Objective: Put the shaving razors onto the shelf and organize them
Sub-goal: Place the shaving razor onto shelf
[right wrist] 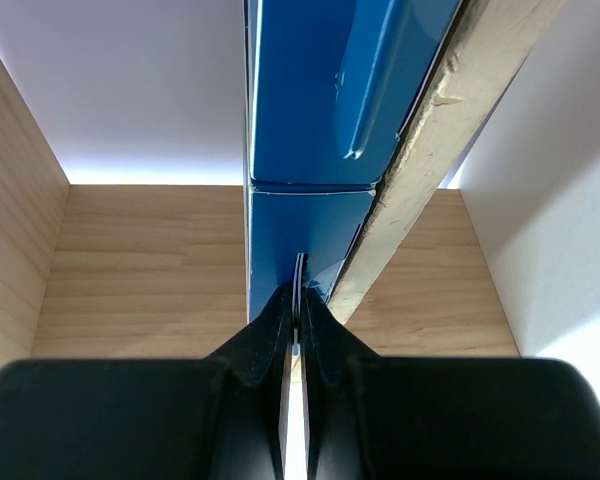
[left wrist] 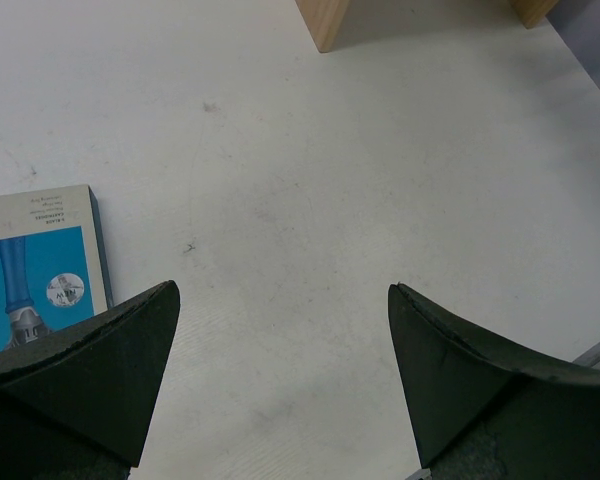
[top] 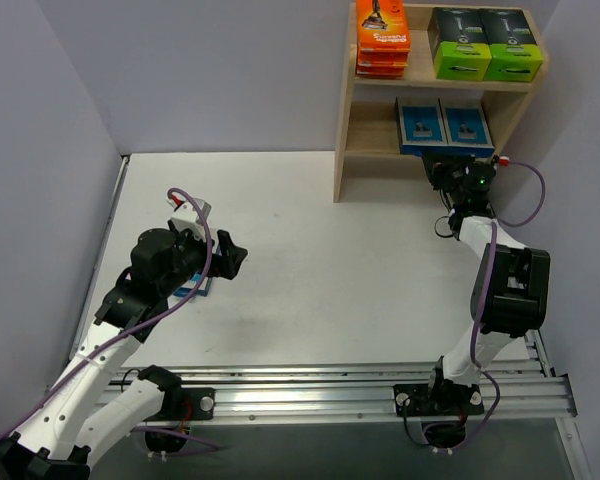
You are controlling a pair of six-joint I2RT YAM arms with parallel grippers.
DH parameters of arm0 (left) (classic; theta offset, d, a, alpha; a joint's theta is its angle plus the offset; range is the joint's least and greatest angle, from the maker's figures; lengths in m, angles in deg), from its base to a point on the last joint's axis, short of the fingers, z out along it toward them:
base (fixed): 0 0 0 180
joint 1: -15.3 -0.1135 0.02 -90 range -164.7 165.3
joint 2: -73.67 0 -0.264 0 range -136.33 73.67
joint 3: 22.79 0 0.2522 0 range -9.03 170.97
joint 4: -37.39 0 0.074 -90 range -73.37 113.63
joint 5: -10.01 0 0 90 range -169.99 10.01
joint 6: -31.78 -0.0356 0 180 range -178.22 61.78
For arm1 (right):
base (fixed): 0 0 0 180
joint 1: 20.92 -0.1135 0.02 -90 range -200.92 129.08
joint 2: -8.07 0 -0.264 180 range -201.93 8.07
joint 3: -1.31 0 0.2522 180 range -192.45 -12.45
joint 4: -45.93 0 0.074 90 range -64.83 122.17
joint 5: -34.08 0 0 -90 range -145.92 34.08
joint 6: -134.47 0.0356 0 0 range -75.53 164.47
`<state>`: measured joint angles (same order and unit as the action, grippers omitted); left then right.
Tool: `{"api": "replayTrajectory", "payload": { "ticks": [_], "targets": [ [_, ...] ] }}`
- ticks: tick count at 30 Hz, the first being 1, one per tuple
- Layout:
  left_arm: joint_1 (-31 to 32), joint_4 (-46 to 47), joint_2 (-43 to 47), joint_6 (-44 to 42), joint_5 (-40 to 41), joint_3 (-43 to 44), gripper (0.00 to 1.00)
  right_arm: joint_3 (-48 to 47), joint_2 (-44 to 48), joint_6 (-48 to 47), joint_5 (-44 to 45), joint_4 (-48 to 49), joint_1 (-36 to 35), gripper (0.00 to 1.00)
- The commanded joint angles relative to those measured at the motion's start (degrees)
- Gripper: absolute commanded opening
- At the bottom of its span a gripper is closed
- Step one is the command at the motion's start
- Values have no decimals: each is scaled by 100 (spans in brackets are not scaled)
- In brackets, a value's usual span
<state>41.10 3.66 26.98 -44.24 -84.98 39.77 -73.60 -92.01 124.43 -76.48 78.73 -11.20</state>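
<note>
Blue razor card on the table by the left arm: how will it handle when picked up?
The blue card lies flat on the table, so its low edge probably gives the open left pincer little to pinch; it may slide. The right pincer is shut against the front of a shelf card, not holding it, so it tells little about the weight.

No text, brand or number can be read in any view.

- Orange packs [top: 382, 38], upper tier of the shelf [top: 345, 120]: white lettering across the top face, too small to read.
- Black-and-green boxes [top: 458, 42], upper tier: a pale mark on each lid, not legible.
- Blue cards [top: 420, 125], lower tier: printing blurred.
- Blue card on the table [left wrist: 35, 270]: lines of fine grey print on its pale top strip and a round white badge [left wrist: 65, 290] with dark characters. Neither can be made out.
</note>
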Motion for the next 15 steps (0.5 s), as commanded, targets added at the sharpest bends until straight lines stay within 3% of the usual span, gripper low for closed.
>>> {"api": "replayTrajectory", "payload": {
  "ticks": [1, 13, 15],
  "targets": [
    [30, 186, 3, -18, -10, 174, 94, 6, -30, 10, 43, 327, 74, 0],
    [30, 186, -6, -27, -2, 165, 94, 6, -39, 2, 34, 336, 83, 0],
    [30, 186, 3, -27, -2, 165, 94, 6, -30, -7, 34, 327, 92, 6]
  ]
}}
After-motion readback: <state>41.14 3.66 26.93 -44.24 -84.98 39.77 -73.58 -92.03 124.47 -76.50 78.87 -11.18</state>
